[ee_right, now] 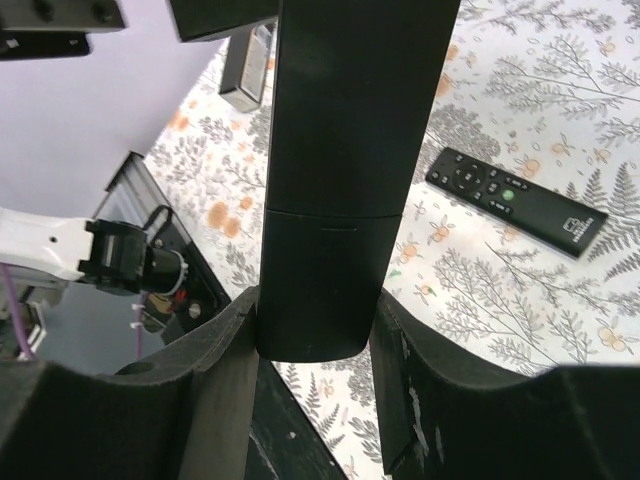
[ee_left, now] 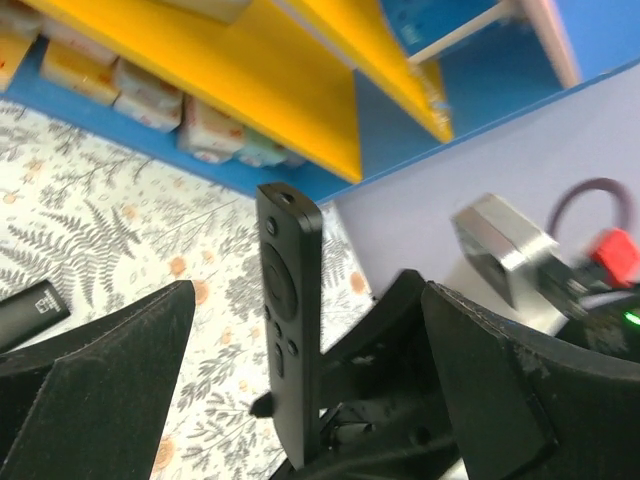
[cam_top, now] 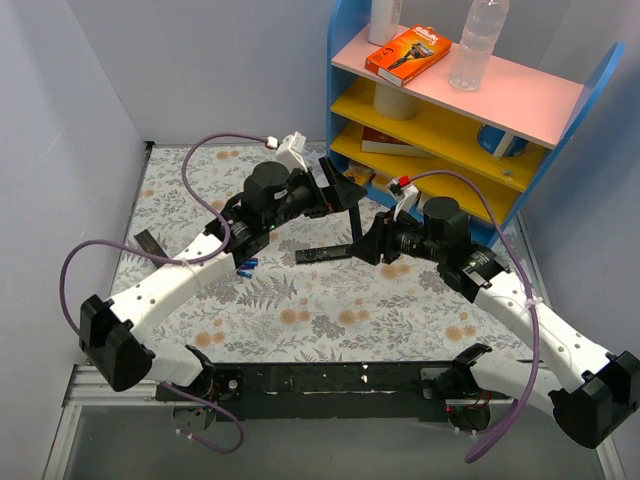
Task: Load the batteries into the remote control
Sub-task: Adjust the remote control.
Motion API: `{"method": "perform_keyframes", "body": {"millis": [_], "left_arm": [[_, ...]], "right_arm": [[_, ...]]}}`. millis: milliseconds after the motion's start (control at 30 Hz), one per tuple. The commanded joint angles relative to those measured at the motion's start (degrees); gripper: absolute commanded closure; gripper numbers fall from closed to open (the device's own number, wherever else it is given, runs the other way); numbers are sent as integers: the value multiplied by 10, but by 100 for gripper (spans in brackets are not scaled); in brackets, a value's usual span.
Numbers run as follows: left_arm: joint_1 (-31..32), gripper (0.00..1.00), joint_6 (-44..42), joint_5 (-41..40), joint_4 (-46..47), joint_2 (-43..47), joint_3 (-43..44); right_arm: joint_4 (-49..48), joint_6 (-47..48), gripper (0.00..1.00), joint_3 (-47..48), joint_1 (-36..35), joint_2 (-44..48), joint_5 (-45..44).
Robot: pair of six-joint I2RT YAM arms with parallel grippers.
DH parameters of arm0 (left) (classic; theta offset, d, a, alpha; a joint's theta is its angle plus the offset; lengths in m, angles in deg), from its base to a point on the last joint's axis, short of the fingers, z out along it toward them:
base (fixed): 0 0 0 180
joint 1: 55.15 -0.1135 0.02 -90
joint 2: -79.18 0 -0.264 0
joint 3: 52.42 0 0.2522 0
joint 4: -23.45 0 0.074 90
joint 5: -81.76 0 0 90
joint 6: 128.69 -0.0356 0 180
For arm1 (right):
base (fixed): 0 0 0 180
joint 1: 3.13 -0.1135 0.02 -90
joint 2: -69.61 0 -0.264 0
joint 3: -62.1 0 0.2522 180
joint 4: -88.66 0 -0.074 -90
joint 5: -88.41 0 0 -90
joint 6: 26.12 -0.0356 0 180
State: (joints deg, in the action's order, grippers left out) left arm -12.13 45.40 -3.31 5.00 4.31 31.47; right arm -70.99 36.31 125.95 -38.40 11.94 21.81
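The slim black remote control (cam_top: pixel 355 215) stands upright above the table's middle. My right gripper (cam_top: pixel 372 243) is shut on its lower end. In the right wrist view its smooth back (ee_right: pixel 345 150) fills the gap between my right gripper's (ee_right: pixel 315 310) fingers. My left gripper (cam_top: pixel 345 192) is open, and its fingers stand wide on either side of the remote's upper part (ee_left: pixel 290 320) without touching it. My left gripper (ee_left: pixel 305 300) holds nothing. Two small blue batteries (cam_top: pixel 246 266) lie on the floral mat, left of centre, below my left arm.
A second black remote with light buttons (cam_top: pixel 325 254) (ee_right: pixel 515 197) lies flat on the mat beside my right gripper. A long dark box lies at the mat's left edge. A blue, yellow and pink shelf (cam_top: pixel 440 125) stands at the back right.
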Motion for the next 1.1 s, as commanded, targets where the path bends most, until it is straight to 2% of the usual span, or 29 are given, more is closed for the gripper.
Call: {"method": "perform_keyframes", "body": {"millis": [0, 100, 433, 467, 600, 700, 733, 767, 800, 900, 1000, 1067], "left_arm": [[2, 2, -24, 17, -78, -46, 61], [2, 5, -21, 18, -109, -77, 79], [2, 41, -8, 10, -121, -94, 71], [2, 52, -7, 9, -121, -94, 69], [2, 84, 17, 24, -105, -98, 43], [2, 99, 30, 22, -85, -93, 11], [2, 100, 36, 18, -74, -85, 2], [2, 100, 37, 14, -67, -80, -6], [2, 100, 37, 4, -63, -75, -21], [2, 100, 29, -6, -50, -56, -37], [2, 100, 19, -8, -41, -44, -53], [2, 100, 18, -4, -28, -34, -68]], "right_arm": [[50, 63, 99, 36, -18, 13, -58], [62, 77, 99, 38, -27, 13, -75], [77, 108, 99, 37, -52, 6, -115], [78, 110, 99, 38, -53, 5, -121], [75, 118, 99, 35, -59, -2, -121], [74, 118, 97, 32, -59, -3, -125], [74, 117, 80, 30, -59, -1, -127], [70, 116, 71, 30, -59, 1, -130], [69, 115, 53, 29, -60, 5, -133], [69, 111, 27, 37, -59, 12, -138], [80, 109, 16, 56, -59, 6, -132], [86, 110, 13, 74, -59, -5, -125]]}}
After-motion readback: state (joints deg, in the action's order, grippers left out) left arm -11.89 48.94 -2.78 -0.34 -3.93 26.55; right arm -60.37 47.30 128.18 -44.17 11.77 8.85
